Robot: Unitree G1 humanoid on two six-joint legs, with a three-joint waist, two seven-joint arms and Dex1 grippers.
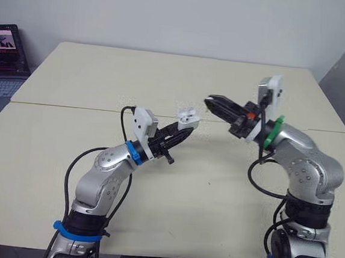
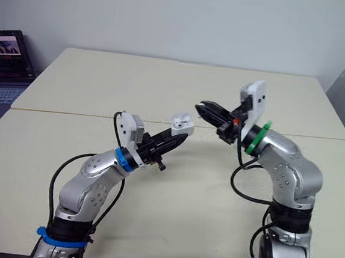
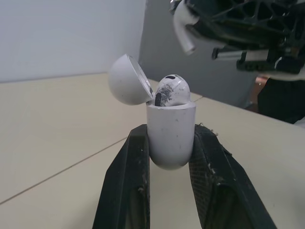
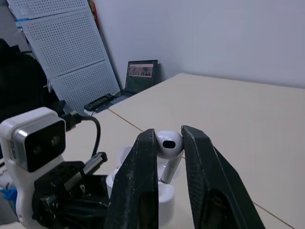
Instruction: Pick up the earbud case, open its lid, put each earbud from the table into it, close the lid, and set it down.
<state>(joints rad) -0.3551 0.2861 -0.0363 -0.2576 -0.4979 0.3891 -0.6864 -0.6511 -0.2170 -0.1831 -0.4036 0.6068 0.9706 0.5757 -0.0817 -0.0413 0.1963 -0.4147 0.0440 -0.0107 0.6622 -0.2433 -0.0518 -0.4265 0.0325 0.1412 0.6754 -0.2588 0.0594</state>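
Case: upright, lid swung open, one earbud inside.
Left pincer: clamped on case.
Right pincer: clamped on second earbud, stem down.

Bright, even indoor light, pale worktop softly lit, laptop screen glowing at upper left of the frame, white earbud case shaded grey underneath.

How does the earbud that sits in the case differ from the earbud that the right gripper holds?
The seated earbud rests in the open earbud case with its stem hidden; the held earbud is outside the case with its stem exposed. The seated earbud is carried in the case gripped by the left gripper; the held earbud is pinched directly by the right gripper. Both are white.
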